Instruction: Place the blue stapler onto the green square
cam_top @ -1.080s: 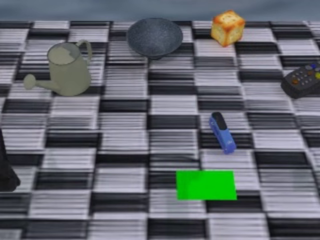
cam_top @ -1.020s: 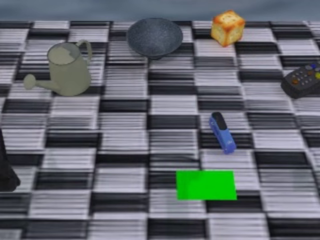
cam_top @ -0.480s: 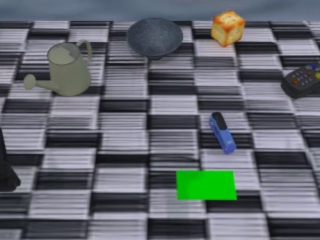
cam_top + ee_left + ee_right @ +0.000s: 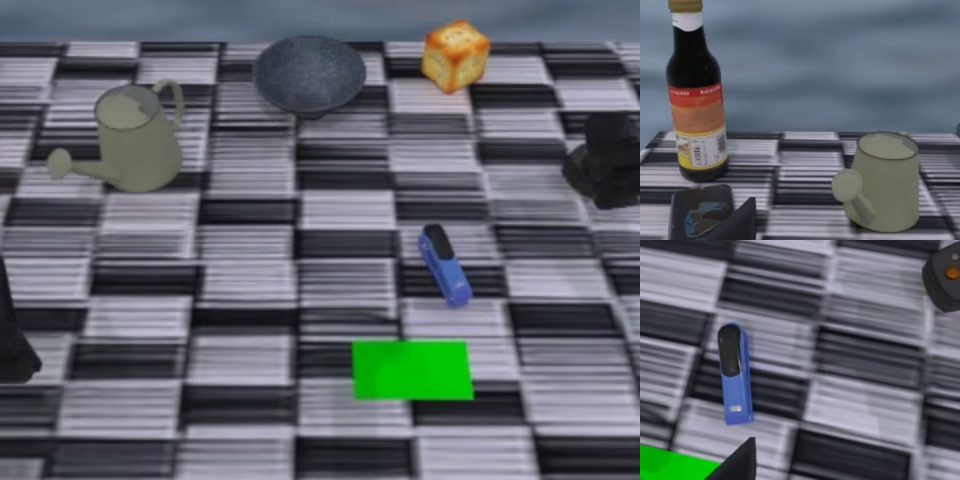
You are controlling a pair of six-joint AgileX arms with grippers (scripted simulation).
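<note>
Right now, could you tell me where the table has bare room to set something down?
The widest bare stretch runs across the middle and near left, between the watering can, the stapler and the green square. The near right, beyond the green square, is also free. The far edge is crowded: bowl, toast cube, and the right tool over the right edge.

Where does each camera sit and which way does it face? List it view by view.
Top view: above the table, looking down on the small blue stapler and flat green square; left arm at the left edge, right arm at the right edge.
Left wrist view: low, facing a dark sauce bottle and olive watering can; a dark gripper part shows.
Right wrist view: looks down on the stapler.
Shared: stapler and square, top and right wrist views.
</note>
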